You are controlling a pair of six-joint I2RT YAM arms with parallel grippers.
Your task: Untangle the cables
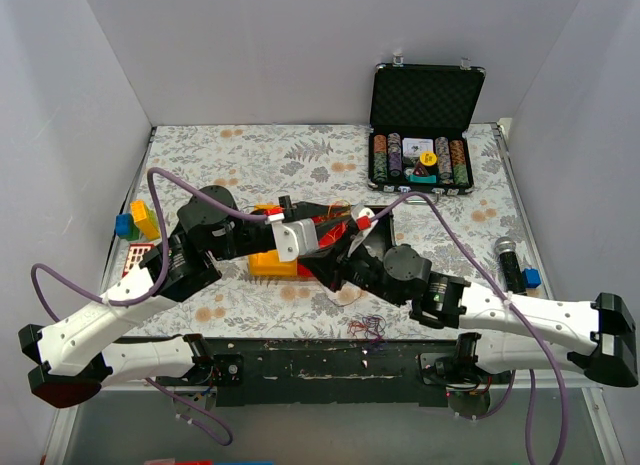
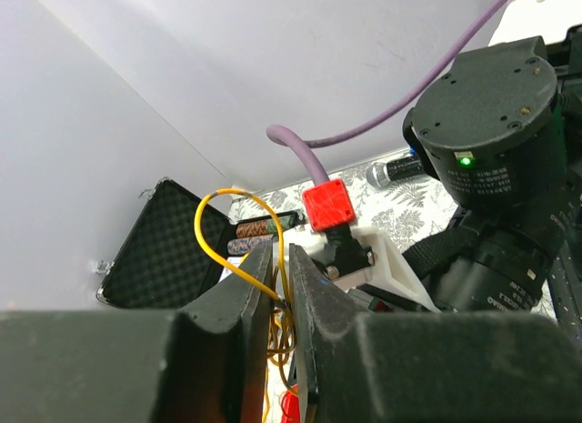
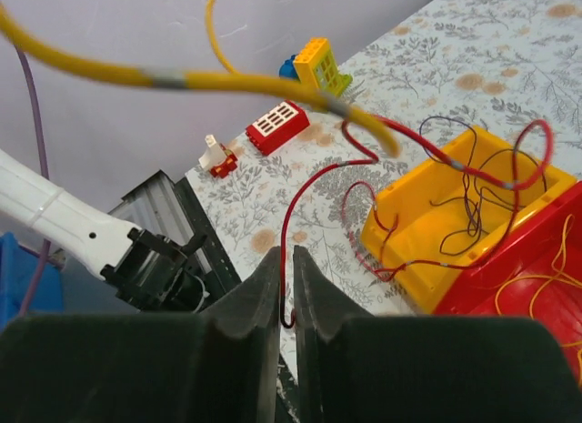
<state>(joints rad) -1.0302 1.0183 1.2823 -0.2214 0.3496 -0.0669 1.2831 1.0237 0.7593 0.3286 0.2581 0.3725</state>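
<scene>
- The yellow bin (image 3: 405,259) holds part of the cables (image 3: 473,200). Thin dark strands loop across its floor and rise over its rim.
- The red bin (image 3: 514,268) sits right beside it, with thin yellow strands lying inside.
- A black case (image 1: 425,90) stands open at the far right of the bench (image 1: 250,155). Its lid is upright and rows of poker chips (image 1: 400,157) fill the lower half.
- The left claw (image 2: 282,259) is clenched on a yellow strand (image 2: 205,232). The strand loops up out of the narrow gap between the fingers and drops back down through it.
- The right claw (image 3: 285,259) has its fingers nearly together, pinching a red strand (image 3: 296,214) that runs down into the slit between them.
- Only the top view shows both claws meeting above the two bins at mid-bench. It also shows a small separate clump of strands (image 1: 370,327) lying near the front edge, and a flashlight (image 1: 507,253) by the right side.
- Only the right wrist view shows what the bins hold. On the bench beyond them it also shows yellow and blue blocks (image 3: 314,66) and a red block (image 3: 277,127).
- The left wrist view shows the case from the side, and the other arm's wrist close by with a green light lit.
</scene>
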